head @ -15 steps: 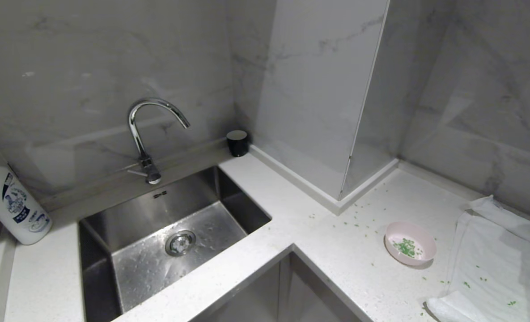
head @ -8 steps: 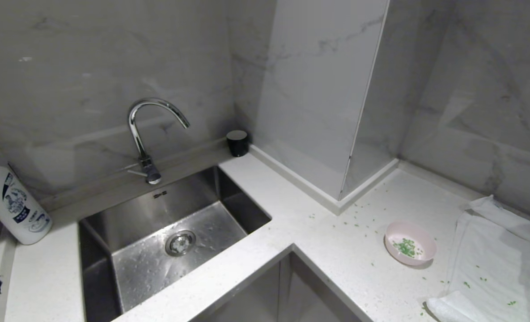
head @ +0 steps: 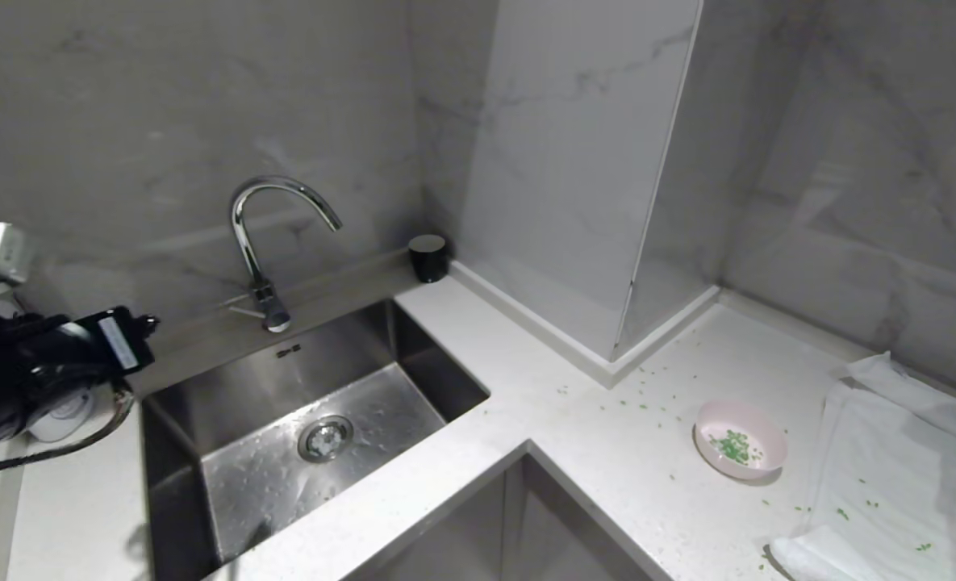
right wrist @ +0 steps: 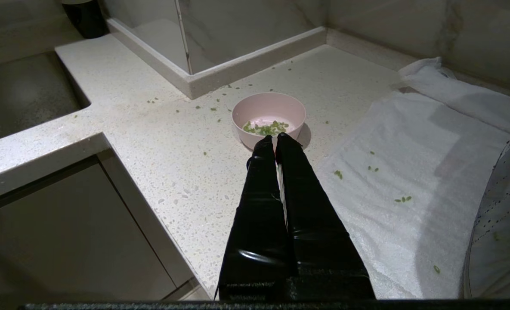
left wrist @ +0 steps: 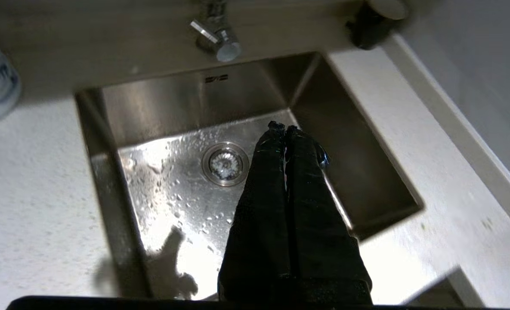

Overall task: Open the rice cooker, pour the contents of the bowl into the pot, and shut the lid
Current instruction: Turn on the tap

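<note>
Rising into the head view at far left, the left gripper (left wrist: 284, 128) now hangs over the wet steel sink (head: 413, 355), fingers closed on nothing. Right gripper (right wrist: 275, 138): closed, empty, near the pale pink bowl (head: 741, 440) of green bits on the speckled desk (head: 607, 476). No rice cooker visible; opening not yet begun.

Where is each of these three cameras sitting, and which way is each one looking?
Head view: high up, looking down at sink, counter and pink bowl; the left arm shows at the left edge.
Left wrist view: behind the shut left gripper, facing down into the sink.
Right wrist view: behind the shut right gripper, facing the bowl and white towel.
Shared: head and left wrist both show sink and faucet.
</note>
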